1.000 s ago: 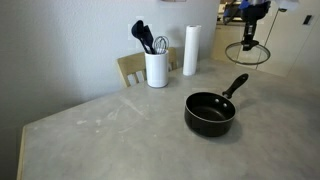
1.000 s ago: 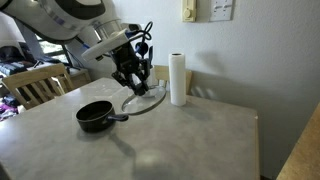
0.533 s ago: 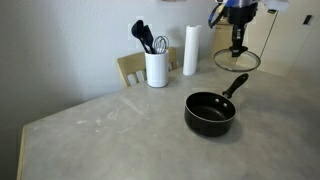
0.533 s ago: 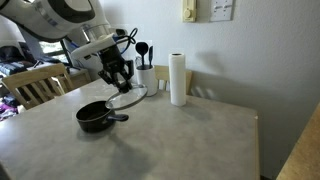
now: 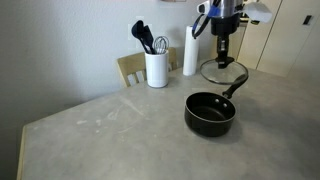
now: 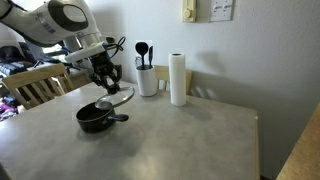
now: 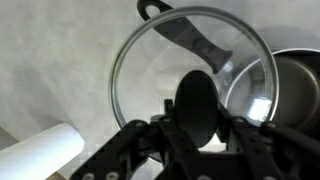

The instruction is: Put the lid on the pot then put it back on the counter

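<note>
The black pot [image 5: 210, 113] sits on the grey counter [image 5: 110, 135], its long handle [image 5: 236, 85] pointing away. It also shows in an exterior view [image 6: 95, 117] and at the right edge of the wrist view [image 7: 295, 85]. My gripper [image 5: 225, 54] is shut on the dark knob [image 7: 197, 104] of the clear glass lid [image 5: 222, 72]. I hold the lid in the air above the pot's handle, slightly tilted, a little beyond the pot itself. The lid also shows in an exterior view [image 6: 116, 99] and fills the wrist view [image 7: 160, 50].
A white utensil holder [image 5: 156, 68] with black utensils and a white paper towel roll [image 5: 190, 50] stand at the back of the counter; they also show in an exterior view, the holder [image 6: 148, 80] and the roll [image 6: 178, 80]. A wooden chair [image 5: 132, 68] stands behind.
My gripper has carried the lid down and sideways toward the pot; it now hangs over the pot's handle. The pot has not moved.
</note>
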Robot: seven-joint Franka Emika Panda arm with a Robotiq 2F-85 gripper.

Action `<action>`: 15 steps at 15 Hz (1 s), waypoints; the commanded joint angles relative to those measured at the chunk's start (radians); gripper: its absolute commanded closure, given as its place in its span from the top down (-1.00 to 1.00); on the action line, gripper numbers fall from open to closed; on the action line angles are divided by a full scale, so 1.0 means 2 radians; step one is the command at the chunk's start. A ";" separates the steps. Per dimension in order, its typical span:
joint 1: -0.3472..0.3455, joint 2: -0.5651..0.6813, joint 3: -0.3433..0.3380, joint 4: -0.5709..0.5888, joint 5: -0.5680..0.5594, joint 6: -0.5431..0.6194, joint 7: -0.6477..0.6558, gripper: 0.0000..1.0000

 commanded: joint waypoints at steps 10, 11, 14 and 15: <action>0.067 -0.011 0.044 -0.027 0.011 -0.024 0.071 -0.72; 0.067 -0.013 0.044 -0.033 0.014 -0.022 0.075 -0.72; 0.063 -0.018 0.043 -0.052 0.017 -0.006 0.084 -0.72; 0.062 -0.018 0.044 -0.056 0.021 -0.004 0.085 -0.72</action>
